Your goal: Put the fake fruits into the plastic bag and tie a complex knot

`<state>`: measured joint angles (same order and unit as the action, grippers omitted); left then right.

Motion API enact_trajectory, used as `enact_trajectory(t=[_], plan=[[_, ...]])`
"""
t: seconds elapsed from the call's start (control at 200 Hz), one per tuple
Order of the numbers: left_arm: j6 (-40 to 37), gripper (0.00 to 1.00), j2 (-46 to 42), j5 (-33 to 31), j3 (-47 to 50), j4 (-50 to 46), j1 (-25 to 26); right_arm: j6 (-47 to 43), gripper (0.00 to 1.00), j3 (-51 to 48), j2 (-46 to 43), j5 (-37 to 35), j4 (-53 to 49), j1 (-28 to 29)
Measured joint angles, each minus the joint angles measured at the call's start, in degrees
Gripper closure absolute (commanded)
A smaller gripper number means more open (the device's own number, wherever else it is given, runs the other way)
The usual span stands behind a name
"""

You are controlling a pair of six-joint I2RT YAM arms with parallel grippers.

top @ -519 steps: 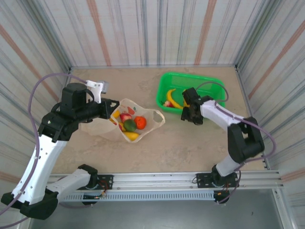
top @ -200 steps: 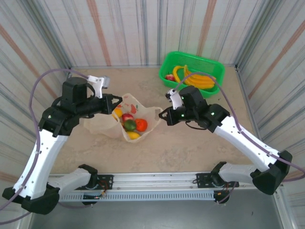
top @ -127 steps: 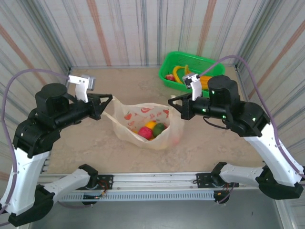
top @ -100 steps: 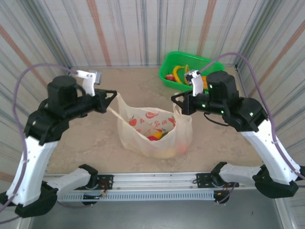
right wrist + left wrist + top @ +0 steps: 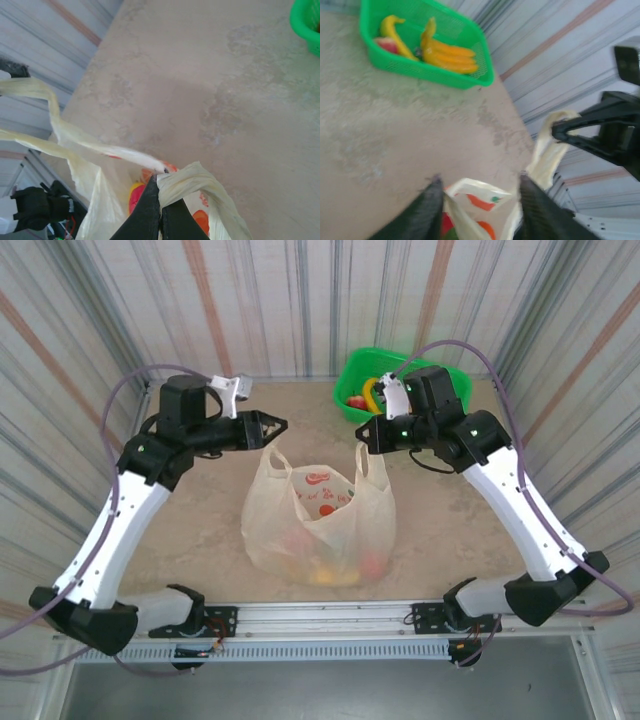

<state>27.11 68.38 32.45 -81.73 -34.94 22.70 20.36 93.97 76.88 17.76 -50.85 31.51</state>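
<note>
Drawn taller than half a second ago, thin translucent cream-yellow plastic bag (image 5: 315, 530) stands upright. My right gripper (image 5: 160, 192) pinches one handle (image 5: 197, 181); left gripper (image 5: 479, 179) fingers spread.

striped walls (image 5: 300, 300), beige stone tabletop (image 5: 200, 530)

Lab test cell: striped walls (image 5: 300, 310), aluminium mounting rail (image 5: 330, 616), stone-look tabletop (image 5: 205, 530).
</note>
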Motion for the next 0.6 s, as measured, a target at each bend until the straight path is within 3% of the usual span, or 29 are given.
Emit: enact_trajectory(t=[0.225,0.356,0.441,0.601], plan=[[-2.38,0.38,-8.31,1.36,8.02,5.68,0.00,-0.52,1.00,0.22,-1.57,3.21,0.28,0.00],[-5.64,0.35,-13.09,-1.09,14.67,9.01,0.02,-1.60,0.97,1.27,-1.70,4.37,0.24,-0.02],[-9.62,0.35,-16.02,-5.29,18.67,10.73,1.46,-2.05,0.96,1.51,-1.77,5.18,0.17,-0.02],[-19.32,0.31,-17.46,-15.89,24.94,17.70,8.63,-3.45,0.95,1.51,-2.14,6.75,0.07,-0.02]])
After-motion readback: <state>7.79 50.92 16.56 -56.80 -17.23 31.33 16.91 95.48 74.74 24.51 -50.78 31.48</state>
